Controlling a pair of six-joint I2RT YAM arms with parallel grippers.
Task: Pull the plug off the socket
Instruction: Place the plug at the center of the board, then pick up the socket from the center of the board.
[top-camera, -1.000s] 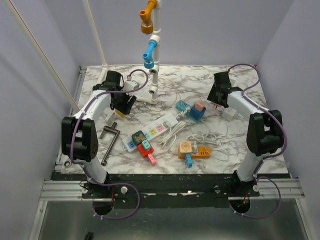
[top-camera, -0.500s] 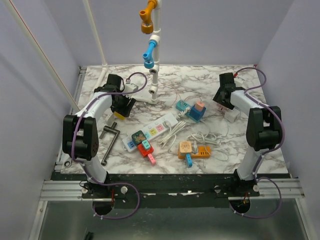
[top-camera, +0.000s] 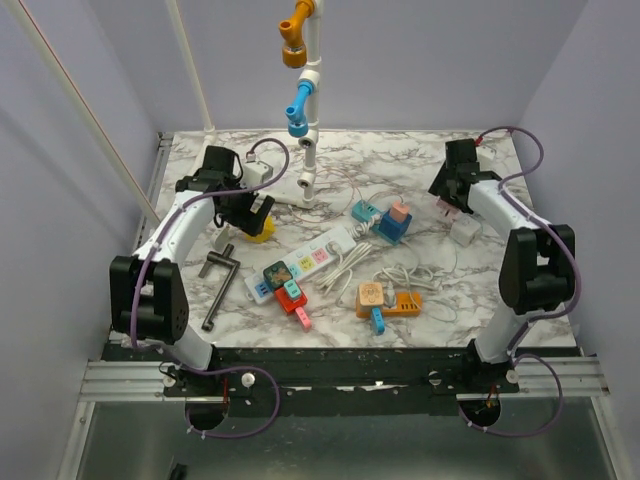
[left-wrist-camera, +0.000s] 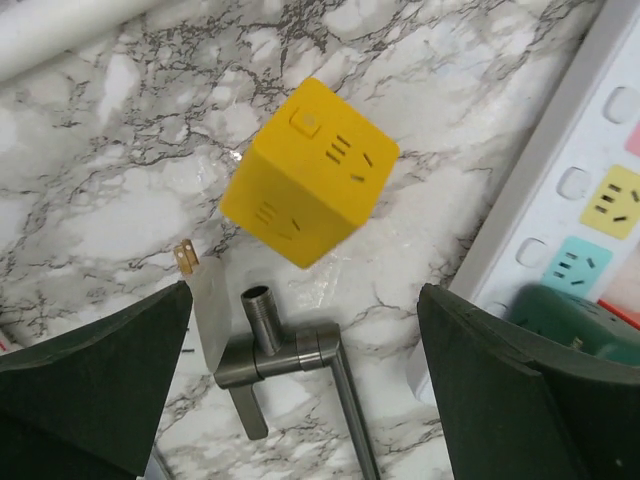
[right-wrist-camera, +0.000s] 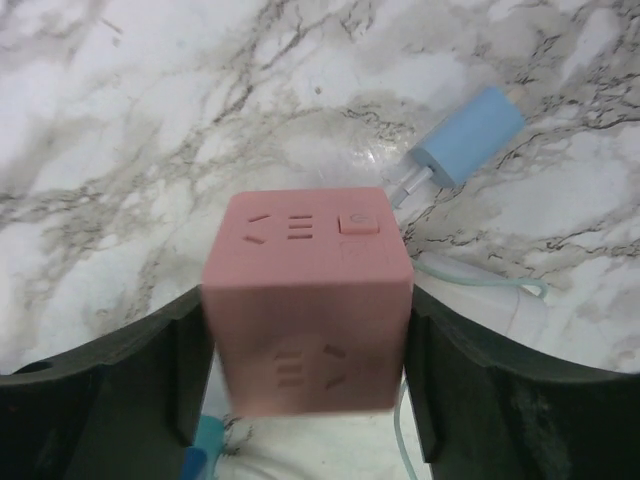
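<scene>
The socket, a long white power strip (top-camera: 318, 254) with pastel outlets, lies slanted at mid-table; its edge shows in the left wrist view (left-wrist-camera: 590, 170). A dark green plug (top-camera: 275, 272) sits in its near end, also seen in the left wrist view (left-wrist-camera: 565, 322). My left gripper (top-camera: 250, 212) (left-wrist-camera: 305, 400) hangs open left of the strip, with a yellow outlet cube (top-camera: 261, 232) (left-wrist-camera: 310, 170) lying loose beneath it. My right gripper (top-camera: 447, 200) (right-wrist-camera: 305, 400) is far right, opening around a pink outlet cube (right-wrist-camera: 305, 300), well away from the strip.
A metal tap handle (top-camera: 219, 282) (left-wrist-camera: 290, 350) lies left of the strip. Behind it stands a white pipe stand (top-camera: 308, 120). Blue and teal cubes (top-camera: 385, 220), an orange block (top-camera: 388, 300), white cords (top-camera: 350, 265), a white adapter (top-camera: 466, 230) and a light-blue charger (right-wrist-camera: 465, 135) are scattered about.
My left jaws have spread wide and the yellow cube has dropped out onto the table. The right gripper has drifted back and to the right with the pink cube.
</scene>
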